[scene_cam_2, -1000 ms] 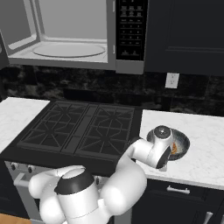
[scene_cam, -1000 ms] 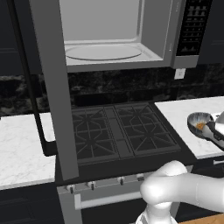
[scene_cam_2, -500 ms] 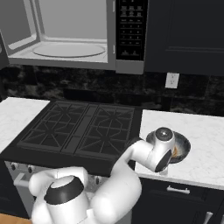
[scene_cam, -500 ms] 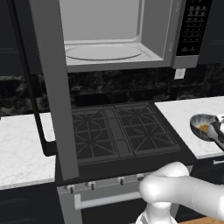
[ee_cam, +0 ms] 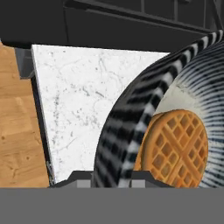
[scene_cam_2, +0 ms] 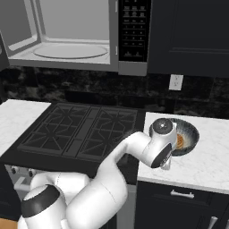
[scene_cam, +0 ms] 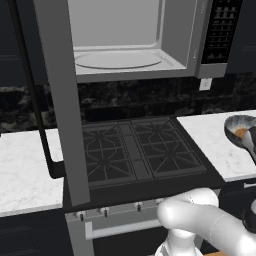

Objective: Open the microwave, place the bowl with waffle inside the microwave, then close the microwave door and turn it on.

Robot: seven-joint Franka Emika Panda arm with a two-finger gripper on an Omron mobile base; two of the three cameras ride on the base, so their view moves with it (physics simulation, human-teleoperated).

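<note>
Right, the end effector (ee_cam: 112, 177) was closed on the near wall of the bowl (ee_cam: 131, 131), one finger outside and one inside the rim. The bowl was held just above the tabletop (scene_cam_2: 210, 156) to the right of the stove (scene_cam_2: 80, 129), with the waffle (ee_cam: 173, 148) lying flat inside, just past the inner finger. The microwave (scene_cam: 150, 50) hung above the stove, its door (scene_cam: 57, 100) swung fully open to the left, and the turntable (scene_cam: 117, 59) was bare. From the end effector, the cavity lay up and to the left, well apart. The next move likely called for a level carry, so the waffle stayed in.
</note>
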